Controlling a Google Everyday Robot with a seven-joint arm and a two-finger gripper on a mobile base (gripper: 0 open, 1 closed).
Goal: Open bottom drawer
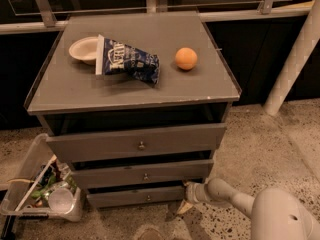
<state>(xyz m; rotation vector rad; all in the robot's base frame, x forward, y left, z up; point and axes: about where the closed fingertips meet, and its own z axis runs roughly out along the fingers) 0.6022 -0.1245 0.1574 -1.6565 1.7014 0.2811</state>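
Camera view looks down on a grey three-drawer wooden cabinet (pixel 135 91) standing on speckled stone floor. The bottom drawer (pixel 137 196), the slimmest grey wooden front with a tiny round metal knob (pixel 148 198) at its centre, sits lowest, under the middle grey drawer front (pixel 142 173) and the tallest grey top drawer front (pixel 136 141). The robot's white arm (pixel 250 206) reaches in from the lower right, and its pale two-finger gripper (pixel 186 196) is at the right end of the bottom drawer, low by the floor, well apart from the knob. The fingers are spread wide, but whether they touch the drawer's edge, I cannot tell. On the cabinet top lie a cream round paper bowl (pixel 84 49), a crumpled blue-and-white snack bag (pixel 127 61) touching it, and a round orange fruit (pixel 186 58) apart to the right. A clear plastic bin of mixed rubbish (pixel 42 191) stands at the cabinet's lower left
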